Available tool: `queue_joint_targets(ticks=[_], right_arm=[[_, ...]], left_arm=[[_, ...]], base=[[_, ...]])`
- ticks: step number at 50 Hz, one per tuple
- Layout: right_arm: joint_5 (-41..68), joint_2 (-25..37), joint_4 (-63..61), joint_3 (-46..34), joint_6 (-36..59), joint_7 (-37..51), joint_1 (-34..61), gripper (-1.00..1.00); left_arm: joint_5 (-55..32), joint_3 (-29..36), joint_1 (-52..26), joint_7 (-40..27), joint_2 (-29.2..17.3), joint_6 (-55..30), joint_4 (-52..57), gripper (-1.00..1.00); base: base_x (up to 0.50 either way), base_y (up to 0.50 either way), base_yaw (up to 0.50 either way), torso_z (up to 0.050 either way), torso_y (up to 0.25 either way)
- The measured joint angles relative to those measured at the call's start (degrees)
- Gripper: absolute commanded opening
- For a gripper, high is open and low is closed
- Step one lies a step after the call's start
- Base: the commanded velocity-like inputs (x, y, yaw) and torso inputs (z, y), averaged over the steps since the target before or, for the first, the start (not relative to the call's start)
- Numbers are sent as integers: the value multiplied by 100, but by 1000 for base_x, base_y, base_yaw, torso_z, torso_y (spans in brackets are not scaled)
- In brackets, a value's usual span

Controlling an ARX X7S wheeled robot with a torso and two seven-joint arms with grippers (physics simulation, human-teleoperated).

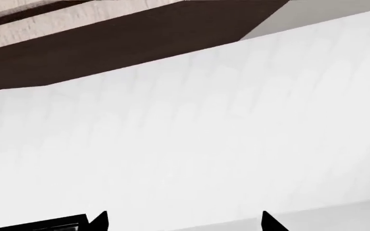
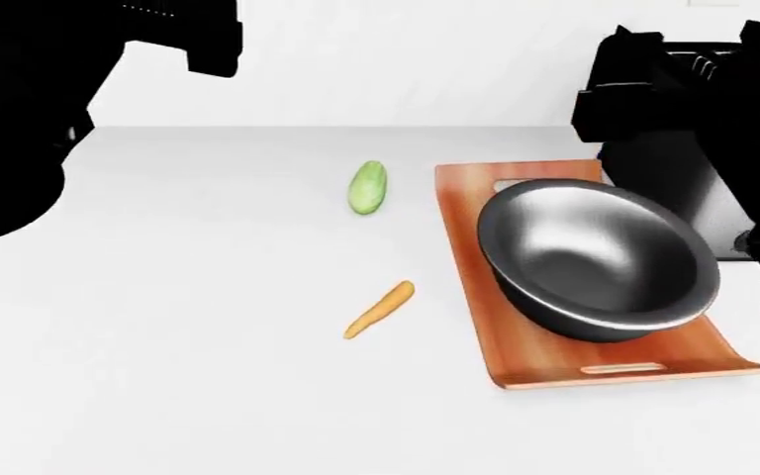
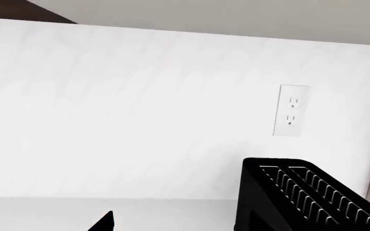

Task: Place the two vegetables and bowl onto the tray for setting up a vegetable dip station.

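Left pincer (image 1: 183, 222), left wrist view: only two dark fingertips are showing, standing wide apart with nothing between them, facing a white wall (image 1: 191, 144).
Dark panel (image 1: 127, 43), left wrist view: running as a brown band above the wall.
Bowl (image 2: 598, 259), head view: sitting tilted on the tray (image 2: 466, 247), its rim overhanging the tray's right side.
Tray, head view: lying toward the right edge of the white surface (image 2: 195, 346).
Cucumber (image 2: 368, 187), head view: lying on the surface just left of the tray's far end, apart from it.
Carrot (image 2: 380, 310), head view: lying slantwise nearer the front edge, left of the tray.
Arms, head view: showing as black shapes at both upper corners; pincer state is impossible to tell.
Right pincer (image 3: 172, 221), right wrist view: two fingertips are showing, standing wide apart, so it is open.
Toaster (image 3: 307, 197), right wrist view: standing black below a wall outlet (image 3: 292, 111).
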Motion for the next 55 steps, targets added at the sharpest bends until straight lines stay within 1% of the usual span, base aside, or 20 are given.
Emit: queue_joint_targets(ticks=[4,9,17,26,31,37,41,45,49,52,55], right_arm=[[102,58,-95,46,109,107,113,100],[183,176,-261,149,113,125,211,100],[446,261,-395,293,319,383,495,100],[980,375,-516,609,932,674,1182,100],[1439,401,-481,1083,1482,905,1548,100],[1976,352,-327,1832,2236,1220,1800,100],[2233,343,-247,2248,2613,1384,1866,100],[2404,353,-191,2554,2884,1499,1877,100],[2521,346,-115,2783,3102,1580,1883,100],[2592,315,-46,2923,3244,1638,1898,100],[2667,287,15,3048,3373,1712,1919,100]], left_arm=[[-172,-38,-12,-128,41,-57,-46,100],[-318,-61,-27,-239,82,-93,-83,100],[-326,-8,-48,-204,188,-26,-201,100],[-271,133,-434,34,486,11,-916,100],[-119,343,-825,344,722,3,-1686,100],[167,806,-1376,1112,1081,-66,-2941,100],[488,1234,-1780,1903,1391,58,-3964,100],[911,1691,-2175,2818,1797,428,-5209,100],[1189,2044,-2509,3562,2177,771,-6401,100],[1160,2350,-2686,3944,2381,895,-7086,100],[1011,2540,-2783,4117,2532,966,-7619,100]], base=[[19,0,0,0,0],[460,5,0,0,0],[15,2,0,0,1],[0,0,0,0,0],[0,0,0,0,0],[0,0,0,0,0],[0,0,0,0,0],[0,0,0,0,0],[0,0,0,0,0],[0,0,0,0,0],[0,0,0,0,0]])
